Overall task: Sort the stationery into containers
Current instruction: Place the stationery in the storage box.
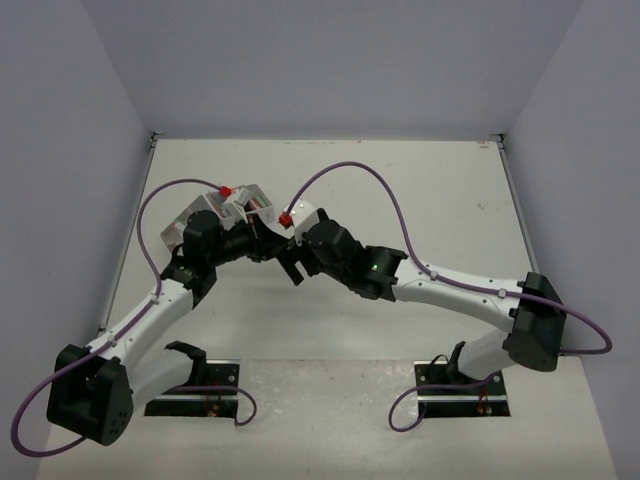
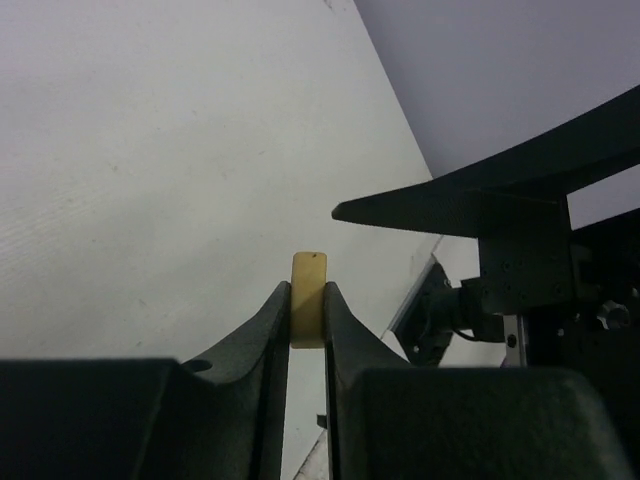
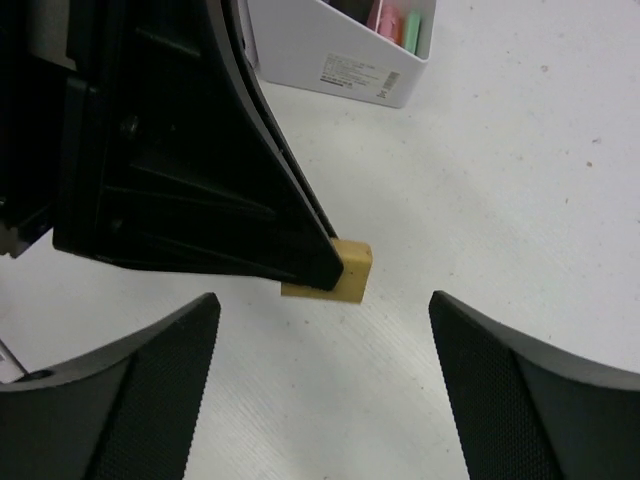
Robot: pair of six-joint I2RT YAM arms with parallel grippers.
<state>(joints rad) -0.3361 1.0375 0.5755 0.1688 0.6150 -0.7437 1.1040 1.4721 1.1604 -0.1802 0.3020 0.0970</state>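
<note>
Your two arms lean in from either side and meet over the middle of the white table [image 1: 420,200]. Your left gripper [image 2: 307,300] is pinched on a small flat beige rectangular piece [image 2: 309,272], well above the table. Your right gripper [image 3: 322,308] gapes wide, its fingers either side of that piece and clear of it. Just beyond sits a white rectangular plastic tray [image 3: 300,52]; one compartment holds a pink marker [image 3: 383,18] and a green marker [image 3: 412,28]. Its printed label [image 3: 358,75] is too small to read.

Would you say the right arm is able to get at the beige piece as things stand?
Probably yes: the right gripper is open facing the beige piece, whose free end is bare; the left gripper is shut on its other end.
</note>
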